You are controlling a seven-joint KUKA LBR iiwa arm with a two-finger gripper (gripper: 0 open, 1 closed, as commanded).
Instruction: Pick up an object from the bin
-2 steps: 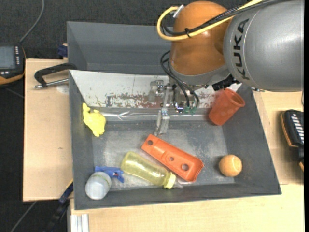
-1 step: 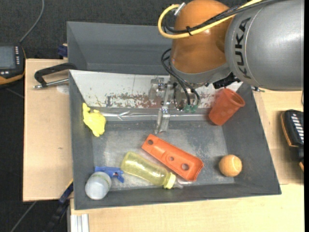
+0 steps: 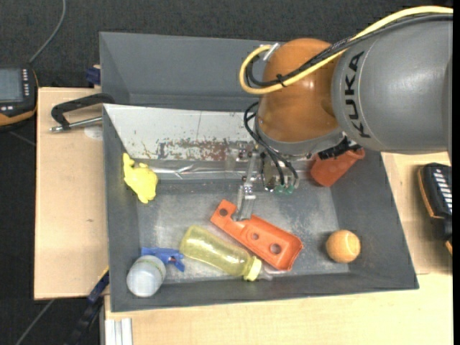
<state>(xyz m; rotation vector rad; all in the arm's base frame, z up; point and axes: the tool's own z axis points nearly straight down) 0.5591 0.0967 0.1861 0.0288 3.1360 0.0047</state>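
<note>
Matt grey metal bin (image 3: 180,207), its back wall speckled; inside, a glossy orange plastic piece (image 3: 264,243) and translucent yellow plastic bottle (image 3: 214,252).

An orange flat plastic piece (image 3: 262,241) lies on the floor of the bin (image 3: 129,228), near the middle. It slants from upper left to lower right, has three round holes and ends in a narrow tab at its upper-left end, just beside the tool (image 3: 247,192). A pale yellow see-through bottle (image 3: 215,253) lies on its side against the piece's lower-left edge, cap end to the right. An orange ball (image 3: 343,246) rests apart near the right wall. A lumpy yellow thing (image 3: 139,178) sits at the left wall. A white round-topped thing with a blue part (image 3: 147,275) lies in the front-left corner.
</note>
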